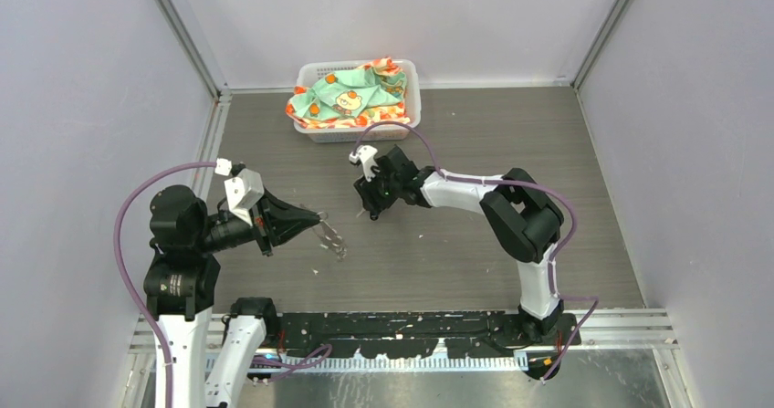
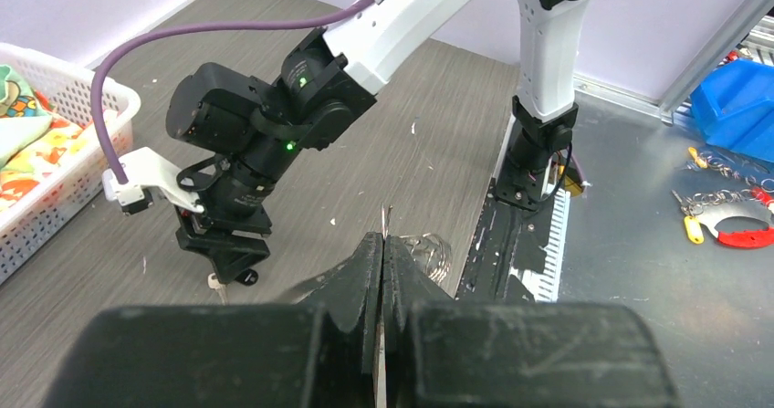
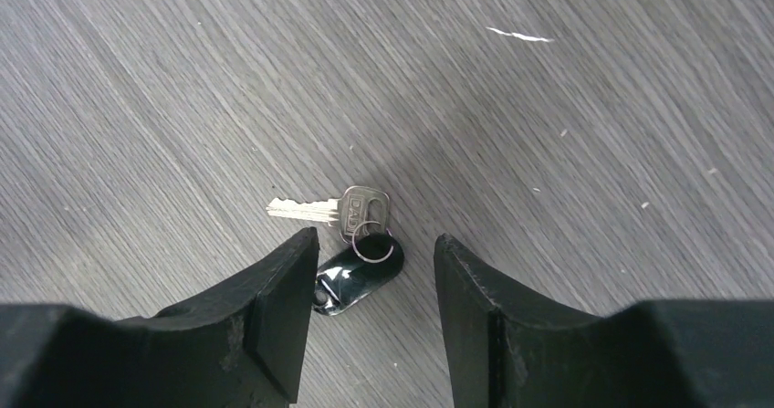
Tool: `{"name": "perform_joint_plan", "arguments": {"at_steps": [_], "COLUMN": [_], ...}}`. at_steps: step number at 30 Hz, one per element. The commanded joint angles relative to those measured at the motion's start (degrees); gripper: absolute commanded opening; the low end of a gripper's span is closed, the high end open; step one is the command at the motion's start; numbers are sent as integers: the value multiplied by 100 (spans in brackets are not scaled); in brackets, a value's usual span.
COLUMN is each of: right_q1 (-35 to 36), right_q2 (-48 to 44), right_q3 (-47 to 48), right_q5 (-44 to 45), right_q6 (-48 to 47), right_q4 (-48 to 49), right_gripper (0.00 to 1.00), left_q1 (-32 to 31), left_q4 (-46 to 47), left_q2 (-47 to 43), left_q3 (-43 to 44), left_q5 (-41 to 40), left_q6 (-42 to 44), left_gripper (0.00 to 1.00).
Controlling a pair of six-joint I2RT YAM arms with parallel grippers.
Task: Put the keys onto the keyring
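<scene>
My left gripper [image 1: 318, 218] is shut on the keyring [image 1: 331, 238], a silver-grey plate with small metal rings that sticks out past its tips above the table. In the left wrist view the jaws [image 2: 383, 240] pinch a thin edge of the keyring [image 2: 431, 251]. My right gripper [image 1: 372, 211] points down, open, just above the table. In the right wrist view its open jaws [image 3: 374, 238] straddle a black-headed key: a black plastic piece [image 3: 351, 278] joined by a small ring to a silver key [image 3: 324, 209], lying flat. The fingers do not touch it. The green-headed key is out of view.
A white basket [image 1: 413, 87] with a colourful cloth stands at the back, centre. Enclosure walls run left, right and behind. In the left wrist view, a blue bin [image 2: 735, 107] and other key rings [image 2: 726, 221] lie on the metal ledge beyond the arm bases.
</scene>
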Motion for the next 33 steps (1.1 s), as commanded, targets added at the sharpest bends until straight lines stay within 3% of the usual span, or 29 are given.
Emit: {"name": "perform_joint_plan", "arguments": {"at_steps": [1, 7, 17, 22, 26, 33], "right_q1": [33, 27, 34, 29, 28, 34], "right_q2": [123, 300, 420, 405, 353, -503], "right_q3": [310, 477, 620, 646, 601, -66], "right_q5": [-321, -242, -224, -190, -269, -364], "right_q6": [-268, -377, -524, -513, -508, -298], "right_q4": [-39, -320, -521, -578, -519, -111], "right_gripper": [56, 53, 36, 21, 2, 1], "left_q1": [36, 36, 36, 36, 36, 36], "left_q4": [33, 33, 28, 39, 29, -114], "left_q2": [-39, -45, -34, -21, -12, -12], "left_q3": [199, 239, 277, 286, 284, 158], "left_q5": [83, 84, 79, 57, 66, 61], "left_q6": [-23, -39, -95, -109, -136, -22], "left_gripper": [0, 1, 0, 0, 1, 0]}}
